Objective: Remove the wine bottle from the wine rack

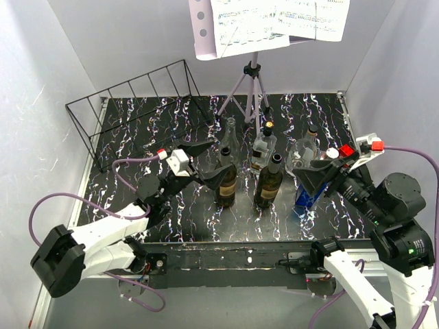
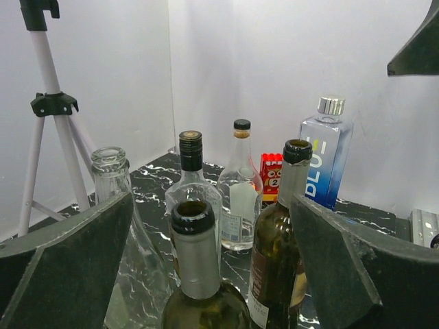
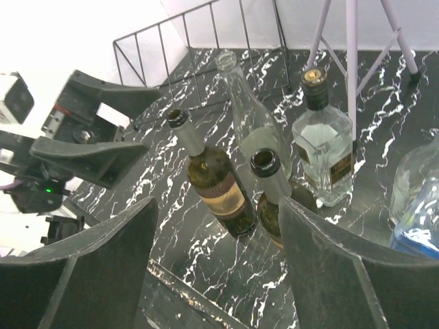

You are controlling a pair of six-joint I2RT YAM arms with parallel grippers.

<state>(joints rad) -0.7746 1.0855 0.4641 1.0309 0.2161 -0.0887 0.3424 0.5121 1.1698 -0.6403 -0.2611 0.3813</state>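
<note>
The black wire wine rack (image 1: 137,103) stands at the back left with no bottle on it; it also shows in the right wrist view (image 3: 199,34). Two dark wine bottles stand upright on the marbled table, a left one (image 1: 225,181) and a right one (image 1: 269,184). My left gripper (image 1: 221,156) is open, its fingertips just short of the left bottle's neck (image 2: 195,253). My right gripper (image 1: 305,171) is open and empty, just right of the right wine bottle (image 3: 274,185).
Behind the wine bottles stand a tall clear bottle (image 1: 230,136), a square clear bottle (image 1: 263,147) and a rounded clear bottle (image 1: 305,151). A blue bottle (image 1: 309,193) stands under my right gripper. A tripod music stand (image 1: 252,89) is at the back centre.
</note>
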